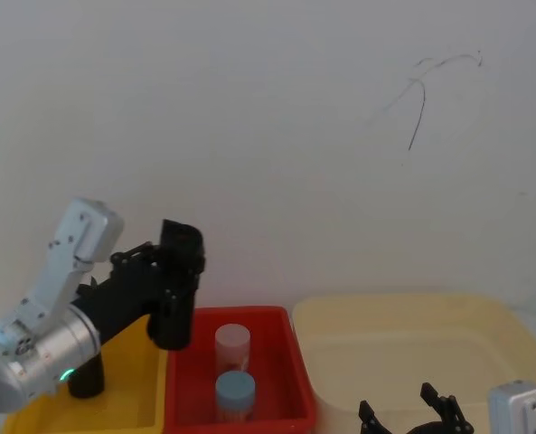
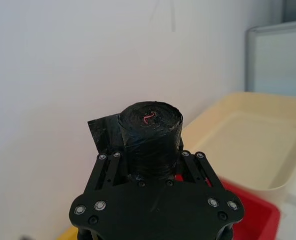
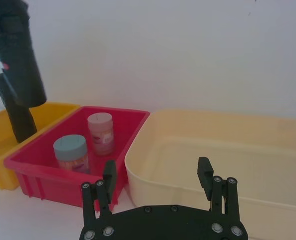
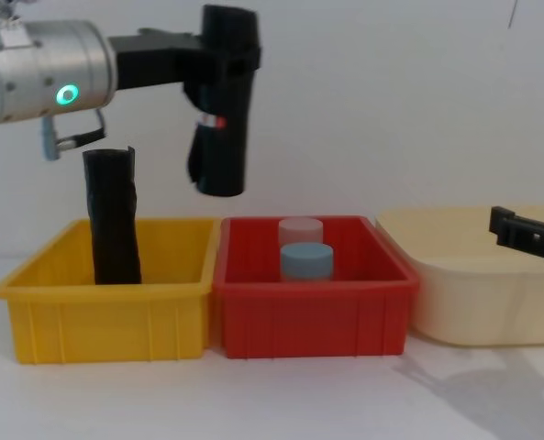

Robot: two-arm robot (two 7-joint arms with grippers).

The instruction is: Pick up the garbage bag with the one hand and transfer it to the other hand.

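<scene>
The garbage bag (image 4: 221, 115), a thick black crinkly roll with a small red-and-white label, hangs upright in the air above the seam between the yellow and red bins. My left gripper (image 4: 218, 57) is shut on its upper part, and the left wrist view shows the roll's end (image 2: 150, 131) sticking out between the fingers. In the head view the bag (image 1: 175, 294) hangs over the red bin's left edge. My right gripper (image 3: 157, 172) stands open and empty, low over the cream tub's near side (image 1: 408, 409), well to the right of the bag.
A slimmer black roll (image 4: 114, 220) stands in the yellow bin (image 4: 106, 321). The red bin (image 4: 308, 321) holds a pink-lidded jar (image 4: 300, 229) and a blue-lidded jar (image 4: 306, 260). A large cream tub (image 4: 464, 298) sits at the right. A white wall is close behind.
</scene>
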